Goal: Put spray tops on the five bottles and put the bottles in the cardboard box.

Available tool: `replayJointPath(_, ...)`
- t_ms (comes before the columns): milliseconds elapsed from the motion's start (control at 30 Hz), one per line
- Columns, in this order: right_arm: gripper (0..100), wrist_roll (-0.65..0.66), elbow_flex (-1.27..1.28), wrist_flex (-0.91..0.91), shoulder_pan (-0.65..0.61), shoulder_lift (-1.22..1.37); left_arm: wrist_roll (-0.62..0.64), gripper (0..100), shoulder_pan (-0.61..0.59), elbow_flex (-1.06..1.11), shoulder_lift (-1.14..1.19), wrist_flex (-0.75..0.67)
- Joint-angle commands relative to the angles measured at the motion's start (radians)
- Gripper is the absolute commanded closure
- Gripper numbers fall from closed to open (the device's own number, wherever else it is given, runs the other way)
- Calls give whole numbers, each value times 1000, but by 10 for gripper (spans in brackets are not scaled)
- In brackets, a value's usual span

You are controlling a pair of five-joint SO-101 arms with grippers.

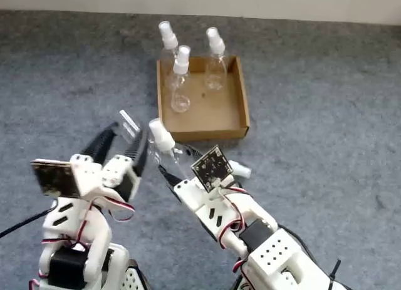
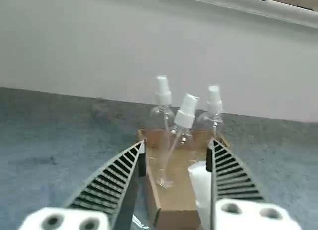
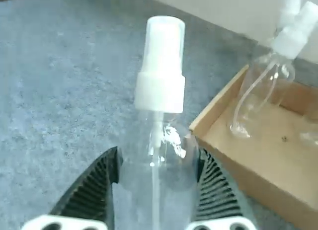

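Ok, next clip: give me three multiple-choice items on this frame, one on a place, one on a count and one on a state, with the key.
1. Where is the bottle nearest the arms?
A. lying inside the box
B. between the fingers of the right gripper
C. on its side on the carpet

2. How many spray-topped bottles stand upright at the cardboard box?
A. one
B. three
C. five

3. How is the left gripper?
A. open
B. shut on a bottle
C. shut on the box wall

Key:
1 B: the right wrist view shows the clear body clamped between both fingers.
2 B: the high view shows three bottles with white tops there.
3 A: its fingers are spread wide, and the box shows between them.
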Motion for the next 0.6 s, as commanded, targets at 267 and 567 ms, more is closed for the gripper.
replayJointPath(267, 995, -9, -24, -33, 5, 51, -11, 822, -84, 188, 4, -351)
replayJointPath(567, 995, -9, -22, -27, -47, 50, -201, 822, 124, 275, 4, -358)
